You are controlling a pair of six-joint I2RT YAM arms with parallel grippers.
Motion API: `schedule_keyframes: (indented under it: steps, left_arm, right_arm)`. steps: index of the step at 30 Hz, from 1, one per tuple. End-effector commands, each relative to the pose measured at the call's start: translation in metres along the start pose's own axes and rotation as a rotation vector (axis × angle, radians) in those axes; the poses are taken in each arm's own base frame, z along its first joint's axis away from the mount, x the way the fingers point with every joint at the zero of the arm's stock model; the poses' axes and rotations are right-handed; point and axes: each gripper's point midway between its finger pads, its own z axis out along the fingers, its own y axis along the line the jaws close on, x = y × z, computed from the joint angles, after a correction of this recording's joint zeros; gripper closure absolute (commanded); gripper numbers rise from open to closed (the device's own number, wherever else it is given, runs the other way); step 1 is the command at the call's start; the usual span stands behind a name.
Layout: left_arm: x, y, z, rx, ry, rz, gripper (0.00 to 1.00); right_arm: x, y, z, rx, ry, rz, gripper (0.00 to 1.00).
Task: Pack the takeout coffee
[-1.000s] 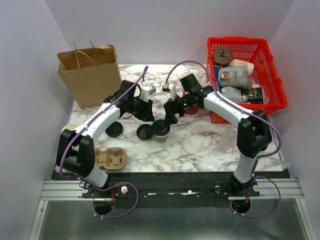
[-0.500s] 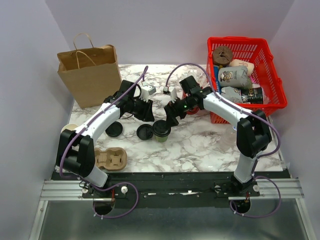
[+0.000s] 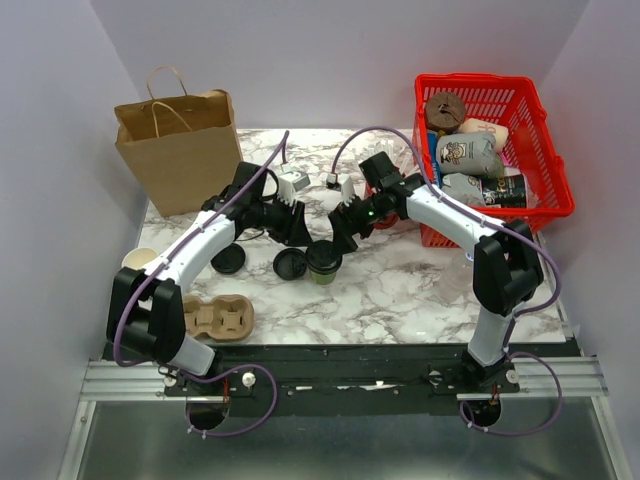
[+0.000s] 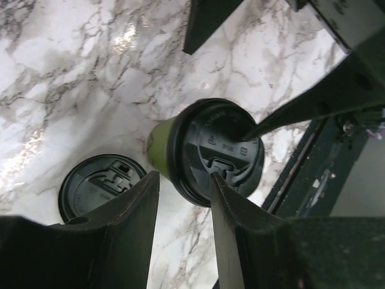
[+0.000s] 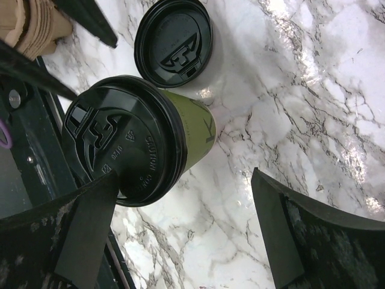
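- Left arm (image 3: 195, 245): its elbow has swung toward the left edge of the overhead view since the earlier picture. My right arm (image 3: 450, 215) and the takeout coffee (image 3: 322, 260) show no shift that I can detect.
- Location of item: the takeout coffee stands upright on the marble surface (image 3: 400, 285), at the centre of the overhead view, between my two hands.
- Condition of item: its black lid (image 4: 219, 150) is on the cup and looks level all round. I judge the lidding step complete.
- Left hand (image 4: 183, 179): fingers partly spread with nothing between them. The cup sits just past the fingertips, toward the middle of that wrist view.
- Right hand (image 5: 183, 176): fingers spread wide, one at the lid's rim in the lower left of its view. The other is well apart from the cup at the lower right. I see no grip.
- Other items noted: two spare lids (image 3: 290, 264) (image 3: 228, 260) lie on the surface left of the cup. A cardboard cup carrier (image 3: 220, 318) sits at the lower left and a paper bag (image 3: 180, 150) stands at the upper left.
- Outstanding: the cup is in neither the carrier nor the bag. By my assessment the packing itself is all still to do: take hold, lift, place. I cannot tell which container is intended.
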Motion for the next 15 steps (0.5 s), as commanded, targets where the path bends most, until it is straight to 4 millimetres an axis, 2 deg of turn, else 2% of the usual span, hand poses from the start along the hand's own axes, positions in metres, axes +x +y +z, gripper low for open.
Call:
schedule_keyframes:
  steps: [1,9,15]
  left_arm:
    - [0.005,-0.021,0.0,0.135,-0.007,-0.043,0.52]
    - [0.015,0.0,0.011,0.103,0.019,-0.161,0.55]
    - [0.02,0.015,0.014,0.161,0.005,-0.292,0.62]
  right_arm:
    - [0.004,0.0,0.004,-0.002,0.032,0.017,0.01]
    - [0.005,-0.003,0.006,0.005,0.039,0.008,0.01]
    - [0.01,-0.005,0.009,0.0,0.047,0.014,0.01]
